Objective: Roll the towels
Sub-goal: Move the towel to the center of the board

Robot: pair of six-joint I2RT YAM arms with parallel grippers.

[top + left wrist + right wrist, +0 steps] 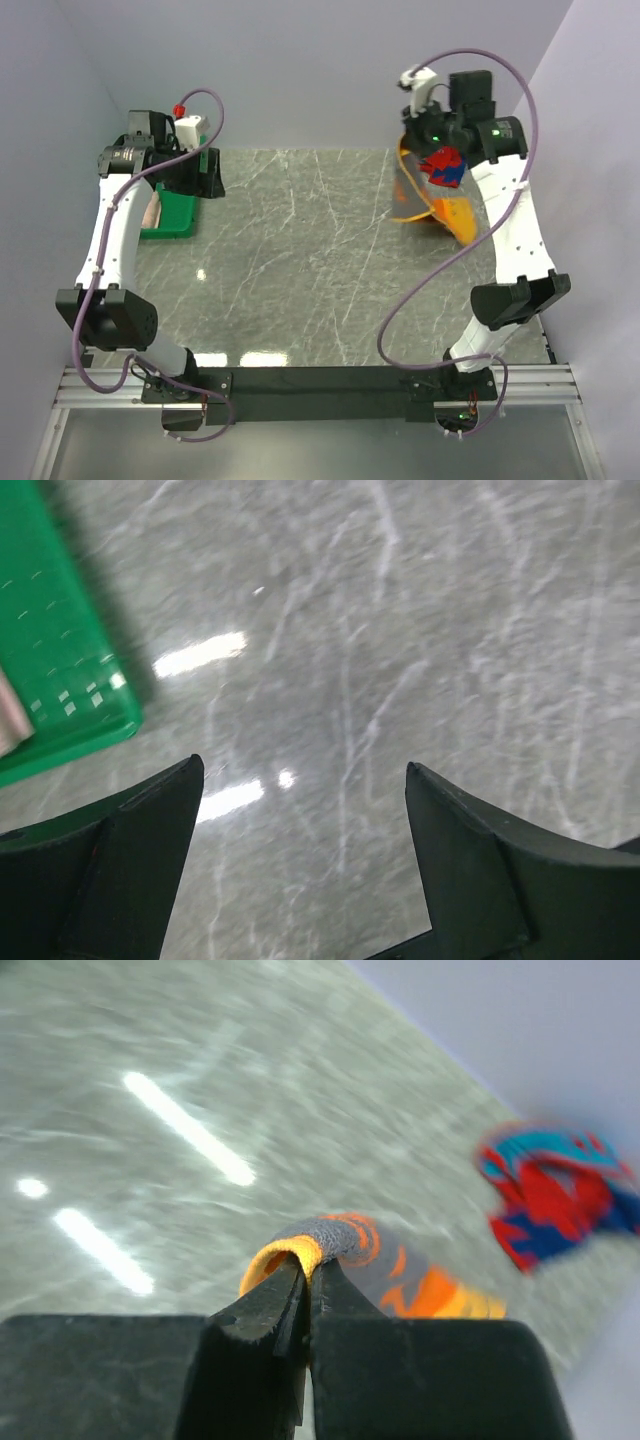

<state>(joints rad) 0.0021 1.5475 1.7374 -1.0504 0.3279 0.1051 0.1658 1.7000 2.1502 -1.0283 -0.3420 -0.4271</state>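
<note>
At the far right, the right gripper (308,1272) pinches an edge of the orange towel (420,1290), probably to drag it flat for rolling; the patterned towel (555,1195) lies just beside. The left gripper (303,770) hovers spread near the green tray (60,680), far left.

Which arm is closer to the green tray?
Left. The left gripper hangs open beside the tray's corner; the right gripper is across the table, shut on the orange towel.

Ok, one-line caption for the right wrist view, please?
Right gripper pinching a fold of the soft orange cloth towel over the grey marbled tabletop, the red-and-blue patterned towel blurred beyond.
</note>
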